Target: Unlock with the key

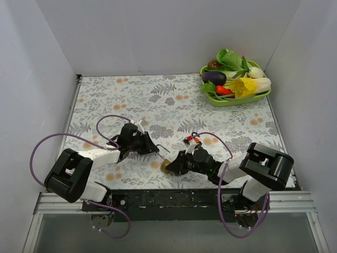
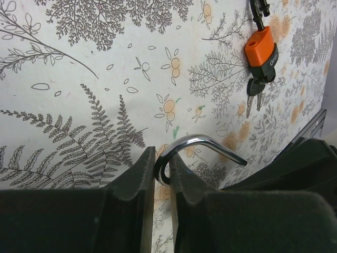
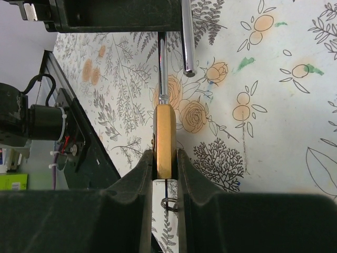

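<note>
Left gripper: its black fingers are pinched on the curved chrome shackle, which is gripped at its bend. The shackle's free leg is seen running toward 4 o'clock in the left wrist view, and its tip is bare.

Keys: an orange plastic key tag is seen on the floral-printed worktop, at 1 o'clock from the left fingers and well apart from them. Two small silver keys are hung at the tag's 6 o'clock end.

Padlock: the rectangular brass padlock body is held just above the near middle of the worktop, between the two grippers.

Right gripper: its fingers are pressed on the two flat faces of the brass body, which is presented edge-on to the wrist camera. One shackle leg is seated in the body's 12 o'clock end. The other leg is seen ending free at 1 o'clock, out of the body. A thin wire ring is glimpsed under the body; what it carries cannot be told.

Far corner, 1 o'clock: a green plastic tray is heaped with toy vegetables.
</note>
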`<control>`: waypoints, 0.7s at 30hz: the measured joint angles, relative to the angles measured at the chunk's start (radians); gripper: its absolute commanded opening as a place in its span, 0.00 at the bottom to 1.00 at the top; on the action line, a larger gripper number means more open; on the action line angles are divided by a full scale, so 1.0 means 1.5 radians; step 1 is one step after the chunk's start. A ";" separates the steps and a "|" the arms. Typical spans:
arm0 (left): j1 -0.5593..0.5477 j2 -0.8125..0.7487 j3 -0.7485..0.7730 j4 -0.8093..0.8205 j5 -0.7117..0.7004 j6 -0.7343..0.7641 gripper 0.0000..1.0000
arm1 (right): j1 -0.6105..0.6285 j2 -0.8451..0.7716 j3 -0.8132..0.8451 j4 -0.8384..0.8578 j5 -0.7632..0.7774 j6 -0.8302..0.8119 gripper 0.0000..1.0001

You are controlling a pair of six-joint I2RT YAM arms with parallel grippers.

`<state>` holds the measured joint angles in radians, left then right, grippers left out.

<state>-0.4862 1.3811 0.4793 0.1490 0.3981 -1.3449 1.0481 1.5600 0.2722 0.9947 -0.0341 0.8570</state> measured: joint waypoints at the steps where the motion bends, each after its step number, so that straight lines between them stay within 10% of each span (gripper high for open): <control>1: 0.000 0.003 0.001 0.000 -0.002 0.003 0.00 | 0.001 0.003 0.002 -0.002 0.001 0.000 0.16; 14: -0.002 0.097 0.073 -0.010 0.018 0.067 0.00 | -0.001 0.003 0.018 -0.068 0.049 -0.012 0.54; 21: -0.001 0.137 0.108 -0.032 0.021 0.108 0.00 | -0.001 -0.033 0.021 -0.105 0.085 -0.019 0.57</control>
<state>-0.4881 1.5860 0.6407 0.1017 0.4294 -1.1835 1.0470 1.5101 0.3038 0.8371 0.0940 0.8291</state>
